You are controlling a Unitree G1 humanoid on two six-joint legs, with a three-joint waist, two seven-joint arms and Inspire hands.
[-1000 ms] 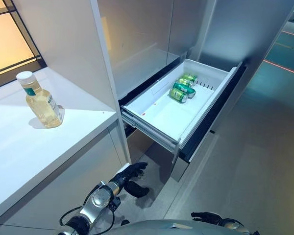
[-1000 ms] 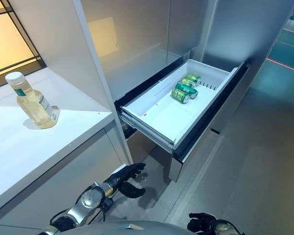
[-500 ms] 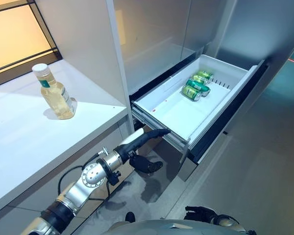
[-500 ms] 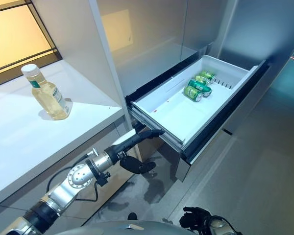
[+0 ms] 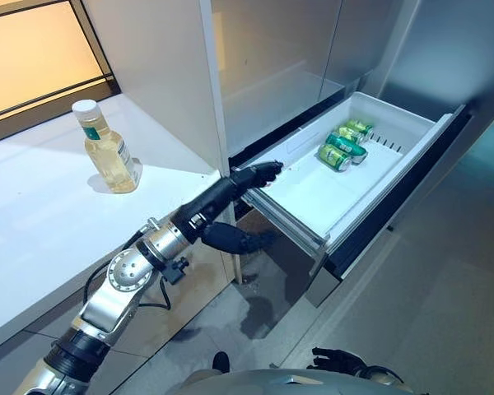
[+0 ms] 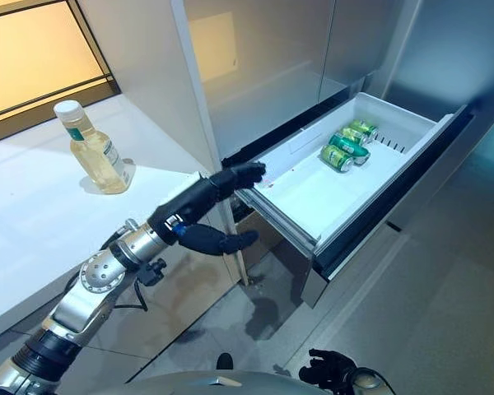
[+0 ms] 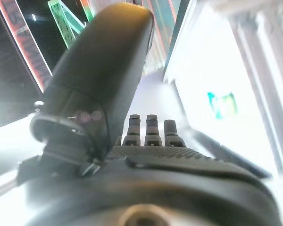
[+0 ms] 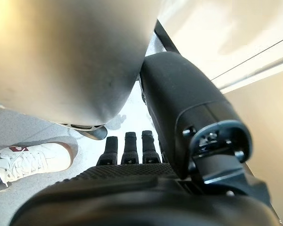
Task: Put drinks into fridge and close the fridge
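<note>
White plastic forms the fridge drawer (image 5: 309, 193), which stands pulled out at centre right of the frame so that its floor can be reached from above. Four green cans (image 5: 343, 145) lie on their sides together at the drawer's far end, in the upper right of the frame, leaving the near floor bare for further drinks. One drink remains outside: a bottle (image 5: 109, 150) of pale yellow liquid with a white cap stands upright on the white counter (image 5: 41, 222) at upper left, well apart from the drawer. The left hand (image 5: 230, 193) is extended at frame centre, level with the drawer's near left corner, its fingers (image 6: 239, 174) straight and its thumb spread below them, holding nothing (contact with the drawer rim cannot be confirmed). This posture suggests a hand in transit rather than a grasp; the bottle lies to its left and would call for a reach back across the counter. The right hand (image 5: 339, 360) shows at the lower edge, idle, with fingers relaxed and empty. The drawer is not yet closed.
</note>
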